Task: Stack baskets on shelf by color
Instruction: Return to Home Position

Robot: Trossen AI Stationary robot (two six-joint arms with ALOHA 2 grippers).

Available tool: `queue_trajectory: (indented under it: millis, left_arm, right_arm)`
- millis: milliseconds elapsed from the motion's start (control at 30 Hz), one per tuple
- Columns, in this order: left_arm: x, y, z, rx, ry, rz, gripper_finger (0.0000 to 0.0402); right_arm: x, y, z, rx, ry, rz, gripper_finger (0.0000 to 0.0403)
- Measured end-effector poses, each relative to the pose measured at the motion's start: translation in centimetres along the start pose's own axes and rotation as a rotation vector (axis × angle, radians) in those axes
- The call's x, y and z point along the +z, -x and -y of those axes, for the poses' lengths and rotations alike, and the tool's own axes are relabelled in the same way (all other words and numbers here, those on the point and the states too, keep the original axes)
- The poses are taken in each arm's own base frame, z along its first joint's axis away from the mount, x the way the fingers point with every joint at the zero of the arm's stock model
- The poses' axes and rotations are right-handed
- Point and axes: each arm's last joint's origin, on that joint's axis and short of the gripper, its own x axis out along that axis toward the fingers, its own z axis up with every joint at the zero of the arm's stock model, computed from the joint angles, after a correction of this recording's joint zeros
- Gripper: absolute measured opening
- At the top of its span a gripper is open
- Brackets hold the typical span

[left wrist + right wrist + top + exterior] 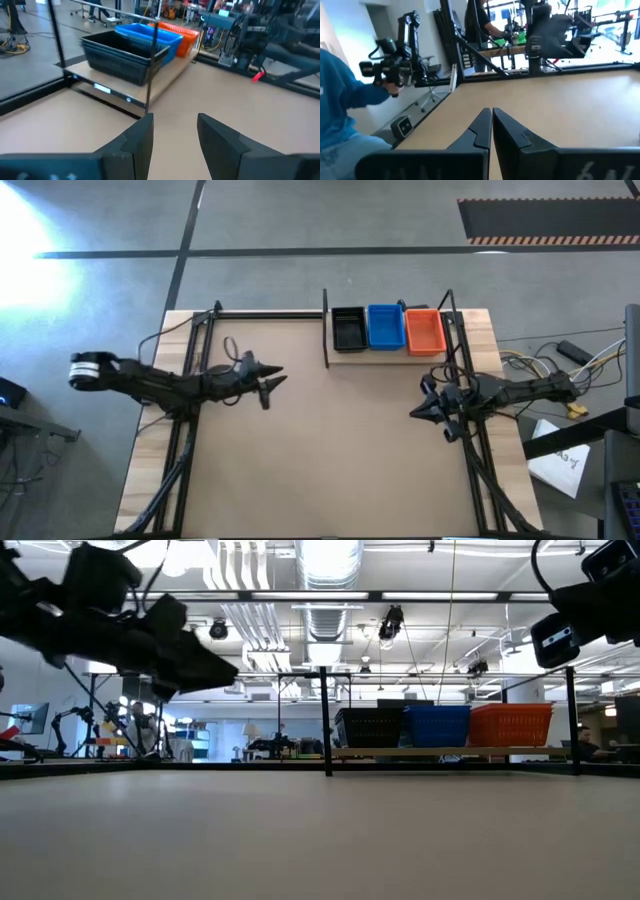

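Note:
Three basket stacks sit side by side on the pale wood shelf (388, 352) at the table's far edge: black (348, 328), blue (384, 325), orange (424, 331). The low view shows them in a row, black (372, 727), blue (437, 725), orange (511, 724). My left gripper (268, 382) hovers open over the table's left half, facing the shelf; its wrist view shows the black stack (122, 56) ahead of the open fingers (175, 131). My right gripper (420, 412) hangs shut above the table's right side, below the shelf, empty (491, 122).
The brown tabletop board (320, 450) lies bare between the arms. Black frame rods and posts (326, 330) edge the shelf. Cables (560, 360) and paper lie on the floor right of the table. A person in blue (340, 110) is beside the table.

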Motion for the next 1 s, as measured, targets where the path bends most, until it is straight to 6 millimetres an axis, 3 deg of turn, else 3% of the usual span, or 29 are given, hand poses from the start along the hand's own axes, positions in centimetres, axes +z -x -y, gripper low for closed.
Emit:
queue_trajectory:
  millis: [167,400,533,1000]
  left_arm:
    - [-1.0,3.2,-1.7,-0.036,0.098,0.070,0.0118]
    - [0.0,5.1,-2.8,-0.122,0.095,0.124,0.0011]
    - [0.6,6.0,-3.4,-0.155,0.039,0.158,0.0004]
    - [-0.2,8.9,-3.9,-0.066,-0.025,0.146,0.0000]
  right_arm:
    - [0.0,0.0,0.0,0.002,0.038,-0.002,0.0009]
    - [-0.2,-0.1,0.0,-0.001,0.053,-0.016,0.0009]
    - [-0.2,-0.1,0.0,0.000,0.027,-0.018,0.0009]
    - [-0.2,-0.1,0.0,-0.007,0.000,-0.021,0.0009]
